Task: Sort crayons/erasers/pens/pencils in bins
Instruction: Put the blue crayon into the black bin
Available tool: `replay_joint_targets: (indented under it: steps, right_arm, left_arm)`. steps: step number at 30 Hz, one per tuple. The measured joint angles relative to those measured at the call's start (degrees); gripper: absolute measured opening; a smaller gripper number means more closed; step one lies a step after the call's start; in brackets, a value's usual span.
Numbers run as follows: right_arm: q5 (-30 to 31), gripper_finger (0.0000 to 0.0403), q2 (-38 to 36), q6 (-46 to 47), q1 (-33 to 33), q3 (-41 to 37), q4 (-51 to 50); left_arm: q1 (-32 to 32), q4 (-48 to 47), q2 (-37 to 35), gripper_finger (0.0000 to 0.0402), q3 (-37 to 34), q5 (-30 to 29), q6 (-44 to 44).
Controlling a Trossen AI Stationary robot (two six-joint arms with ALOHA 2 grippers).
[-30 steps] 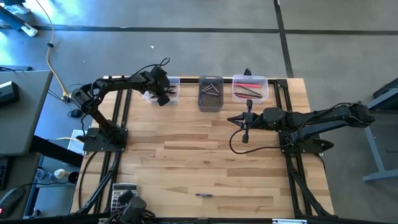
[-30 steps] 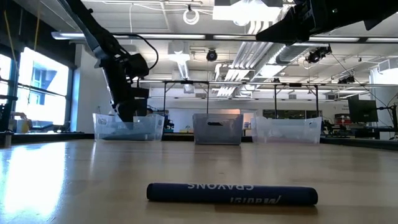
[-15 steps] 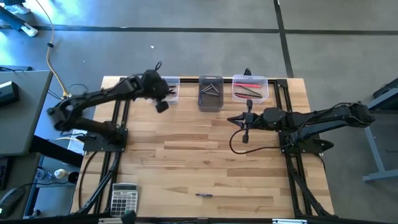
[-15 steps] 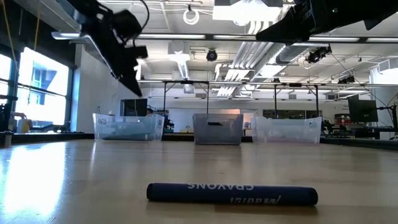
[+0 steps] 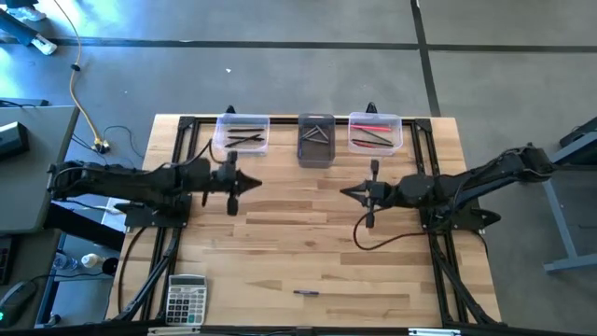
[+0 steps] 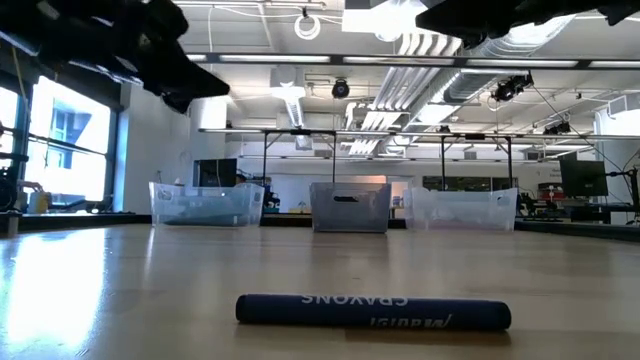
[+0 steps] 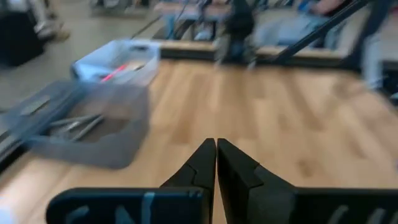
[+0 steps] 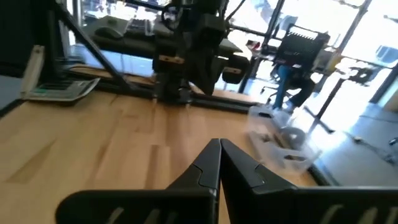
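The pale wooden plank tabletop [image 5: 280,224] is almost bare, so by the look of it the sorting is nearly done. Along its far edge stand the three small rectangular plastic tubs in a row: a clear one on the left [image 5: 242,136] with a few dark sticks lying in it, a dark smoky grey one in the middle [image 5: 316,140] with grey sticks, and a clear one on the right [image 5: 375,132] with red and dark sticks. A grey calculator [image 5: 186,300] lies at the near left corner and is no part of the job.

One item looks to be left: a short dark stick printed with the word "CRAYONS" [image 6: 373,311], lying alone on the wood near the front edge, about mid-width, well apart from the tubs and from both arms. I judge that it has yet to go into a tub; which tub I cannot say.

Both dark arms reach high and nearly level toward the middle of the table, between the tubs and the crayon. The left claw [image 5: 244,183] is just in front of the left clear tub, pointing toward the other arm, clenched tight with nothing between its tips. The right claw [image 5: 349,192] points back at it from in front of the right clear tub, likewise clenched and empty.
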Motion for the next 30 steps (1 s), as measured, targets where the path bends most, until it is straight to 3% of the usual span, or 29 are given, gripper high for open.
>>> replay_joint_targets:
  steps: [7, 13, 20, 25, 30]
  right_arm:
    - [1.7, 0.0000, 9.0, 5.5, 7.3, 4.3, -2.1]
    - [1.7, 0.0000, 20.0, 13.2, 13.3, 9.0, -3.1]
    - [1.3, 0.0004, 32.5, 25.8, 19.2, 14.6, -8.2]
    - [1.2, 0.0030, 40.7, 32.4, 22.4, 18.8, -9.4]
    - [1.1, 0.0081, 48.3, 35.6, 25.1, 24.2, -10.6]
  left_arm:
    - [-10.4, 15.4, -1.6, 0.0007, -9.4, -5.6, -2.9]
    - [-16.1, 18.3, -1.6, 0.0007, -10.9, -12.1, -2.8]
    - [-19.2, 20.1, -1.6, 0.0007, -10.9, -15.0, -1.4]
    - [-19.8, 20.7, -1.6, 0.0007, -10.9, -15.4, -0.8]
    - [-19.8, 20.8, -1.6, 0.0007, -10.9, -15.4, -0.8]
